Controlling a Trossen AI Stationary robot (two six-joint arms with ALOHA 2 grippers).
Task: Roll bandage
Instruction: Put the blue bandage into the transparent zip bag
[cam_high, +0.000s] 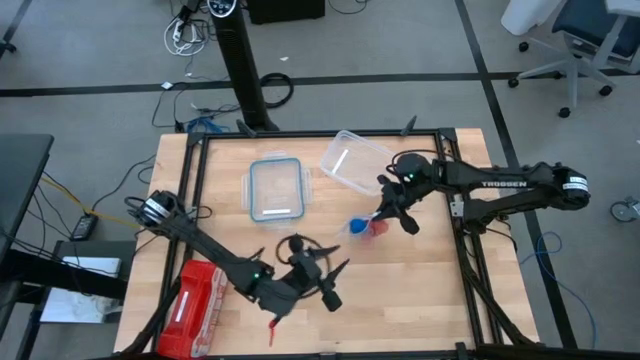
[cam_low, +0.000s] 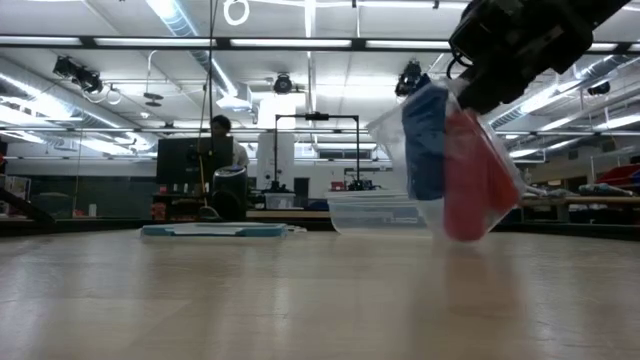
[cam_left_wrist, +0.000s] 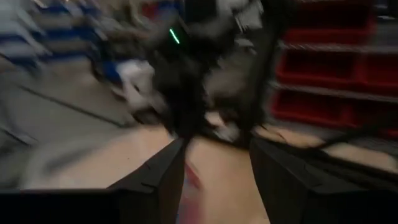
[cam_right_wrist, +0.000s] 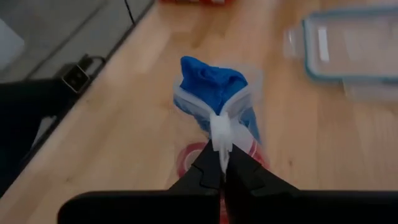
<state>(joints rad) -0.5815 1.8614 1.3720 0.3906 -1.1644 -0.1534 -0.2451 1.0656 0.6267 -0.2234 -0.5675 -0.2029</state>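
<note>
My right gripper (cam_right_wrist: 222, 167), pinched shut on a clear bag (cam_right_wrist: 219, 118), lifts it clear of the table (cam_high: 420, 290) near the middle; the blue bandage (cam_right_wrist: 208, 84) bunches inside over something red. My left gripper (cam_high: 318, 268), fingers apart, hovers over the middle of the table, its view smeared.

On my overhead feed I see a clear container (cam_high: 355, 160) lying tilted near the far edge of the worktop (cam_high: 420, 290), with its blue-rimmed lid (cam_high: 275, 188) flat just beside it. A red zip pouch (cam_high: 192, 308) sits well apart from that container, at the near corner. In the level view a person (cam_low: 222, 140) stands far behind the lid.
</note>
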